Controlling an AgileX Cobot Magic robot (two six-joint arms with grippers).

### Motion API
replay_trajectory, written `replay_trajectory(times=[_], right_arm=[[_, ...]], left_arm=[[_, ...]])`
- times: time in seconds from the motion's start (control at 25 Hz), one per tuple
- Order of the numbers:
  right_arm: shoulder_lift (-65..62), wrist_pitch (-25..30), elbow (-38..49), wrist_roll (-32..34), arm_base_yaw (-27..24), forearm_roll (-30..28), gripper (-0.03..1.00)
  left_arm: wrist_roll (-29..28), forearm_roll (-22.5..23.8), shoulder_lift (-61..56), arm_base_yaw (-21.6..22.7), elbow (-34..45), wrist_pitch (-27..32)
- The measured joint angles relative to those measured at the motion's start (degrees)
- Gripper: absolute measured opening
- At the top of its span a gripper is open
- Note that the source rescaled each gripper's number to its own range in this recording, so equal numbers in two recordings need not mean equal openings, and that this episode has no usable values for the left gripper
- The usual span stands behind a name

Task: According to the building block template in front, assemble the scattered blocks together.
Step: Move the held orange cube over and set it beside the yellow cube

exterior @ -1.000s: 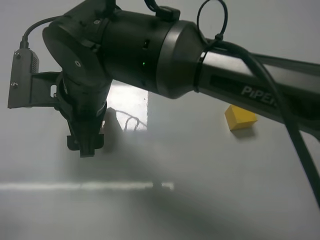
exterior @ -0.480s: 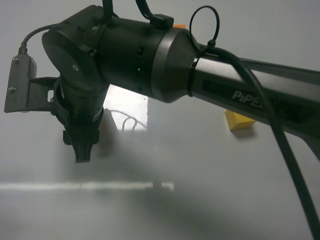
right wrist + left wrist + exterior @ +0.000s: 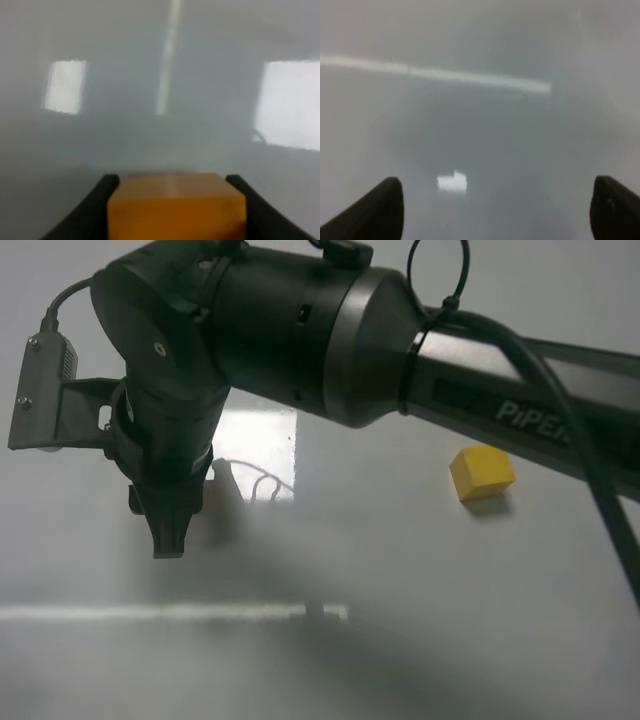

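Observation:
My right arm reaches across from the right of the exterior high view, and its gripper [image 3: 168,535] points down over the left part of the table. In the right wrist view this gripper [image 3: 172,192] is shut on the orange cube [image 3: 176,210], which sits between the two fingers. In the exterior high view the arm hides the orange cube. The yellow cube [image 3: 482,473] sits alone on the table at the right, well away from both grippers. My left gripper [image 3: 497,210] is open and empty over bare table. The template is hidden behind the arm.
The grey table [image 3: 400,640] has a bright window reflection [image 3: 255,450] behind the right gripper and a light streak [image 3: 150,612] across the front. The right forearm [image 3: 520,420] crosses the upper half of the exterior high view.
The right arm has shifted slightly and its forearm now uncovers the whole yellow cube. The gripper stays over about the same spot on the left, now shut.

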Motion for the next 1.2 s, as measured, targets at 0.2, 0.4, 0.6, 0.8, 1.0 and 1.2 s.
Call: replay_trajectory(times=[0.2,0.4,0.6,0.8,1.0,1.2], right_arm=[[-6.82,5.08,0.00,-0.76,0.03,0.22,0.00],[-12.10,12.40,0.30,-2.04,-0.03,-0.98,0.00],[-20.32,12.85,6.68,-3.40,-3.37,-0.13,0.00],[-29.52,13.57,17.90,-3.56,-11.41,0.12,0.00],[-37.81,13.57,24.71,-0.76,-18.37,0.70,0.00],[-41.48,13.52,28.18,8.22,-24.87,0.68,0.00]], left_arm=[[0.00,0.00,0.00,0.00,0.00,0.00],[0.00,0.00,0.00,0.00,0.00,0.00],[0.00,0.00,0.00,0.00,0.00,0.00],[0.30,0.00,0.00,0.00,0.00,0.07],[0.31,0.00,0.00,0.00,0.00,0.01],[0.31,0.00,0.00,0.00,0.00,0.01]])
